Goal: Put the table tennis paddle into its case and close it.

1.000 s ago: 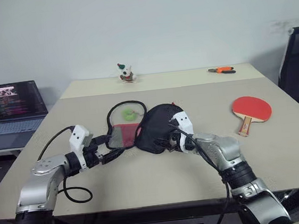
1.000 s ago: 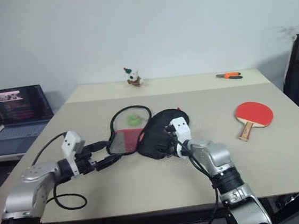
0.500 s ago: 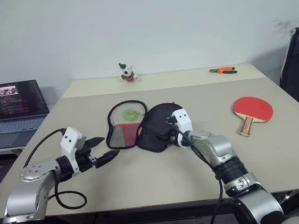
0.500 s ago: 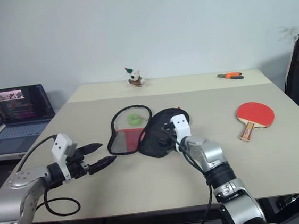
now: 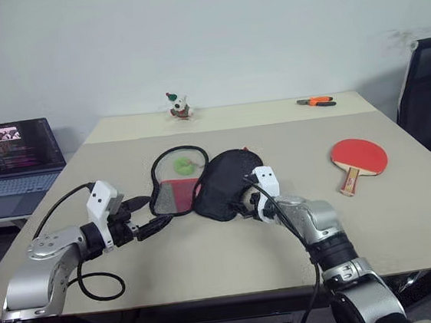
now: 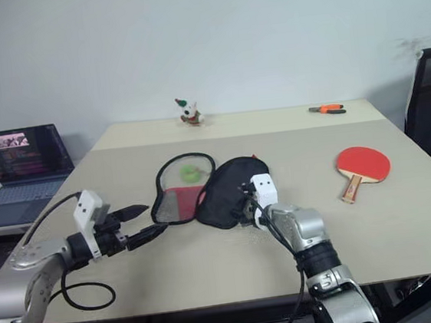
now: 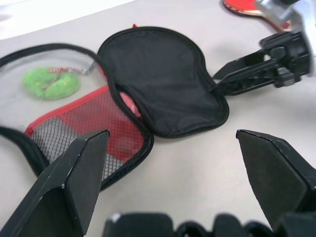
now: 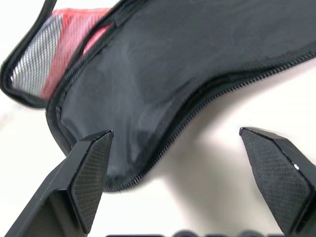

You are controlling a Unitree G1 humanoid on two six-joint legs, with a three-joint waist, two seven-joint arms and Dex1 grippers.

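- Red rubber on the round table tennis paddle (image 5: 359, 156) with its short pale wooden handle is what catches the eye: it lies flat on the beige table (image 5: 233, 252), well apart from everything else, out toward the robot's right side. Nothing holds or touches it, so by my reckoning the main step is not yet begun.
- Black soft fabric case (image 5: 227, 183), paddle-shaped and in two halves, sits spread open at the middle of the table. One half lies with its dark outer cloth up; the other shows red lining and grey mesh inside a zipper rim, with a small green fuzzy charm (image 5: 183, 165) resting in it.
- Open and ready to receive is how I would judge the case, but it holds no paddle and its zipper is undone all round, as far as I can see.
- Left gripper (image 5: 149, 216) hangs just beside the mesh half with its two black fingers spread wide and nothing between them.
- Right gripper (image 6: 244, 203) sits at the near edge of the black half, fingers likewise wide apart; its wrist view shows the cloth and zipper edge between the pads (image 8: 89, 173), yet not clamped.
- Left to do, I would say: fetch the paddle, lay it in, fold the halves together and run the zipper shut.
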